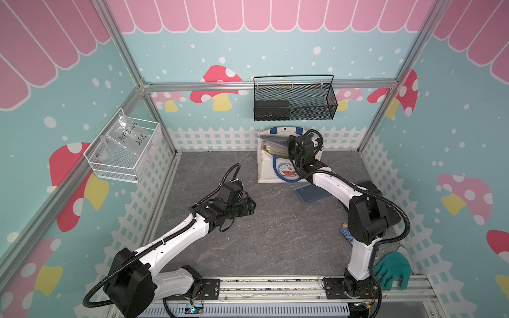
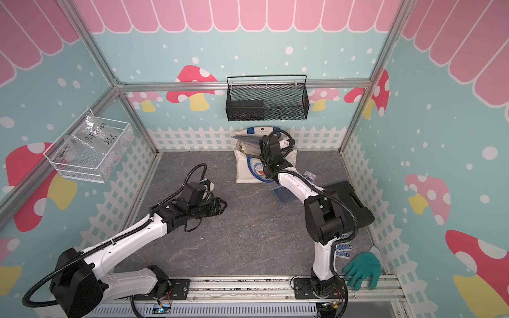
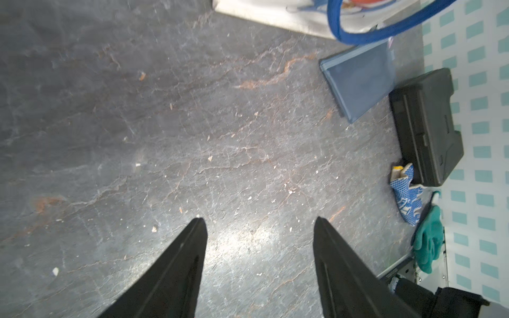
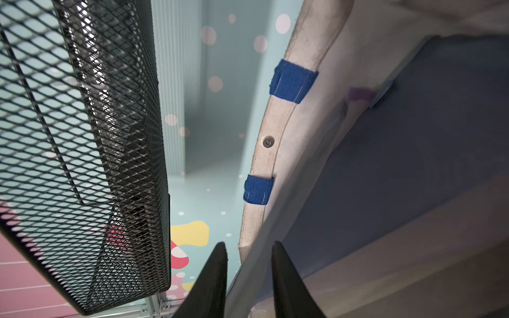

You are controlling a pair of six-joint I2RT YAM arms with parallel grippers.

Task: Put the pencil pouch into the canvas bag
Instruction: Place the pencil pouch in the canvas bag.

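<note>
The cream canvas bag [image 1: 268,170] with a blue cat face stands at the back of the floor, under the black basket. A flat grey-blue translucent pencil pouch [image 1: 274,144] leans in its open mouth. My right arm reaches over the bag. In the right wrist view, my right gripper [image 4: 249,243] is open, its fingers a little apart. The pouch [image 4: 399,137] runs its edge between them, beside the bag's rim [image 4: 264,165]. My left gripper [image 1: 252,205] hovers open above the bare floor mid-table, with nothing between its fingers [image 3: 192,247].
A second flat blue pouch [image 1: 311,192] lies on the floor in front of the bag. A black case [image 2: 355,203], a blue dotted glove [image 2: 343,250] and a green glove [image 1: 392,268] sit at the right. A black mesh basket [image 1: 294,102] and a white wire basket [image 1: 124,154] hang on the walls.
</note>
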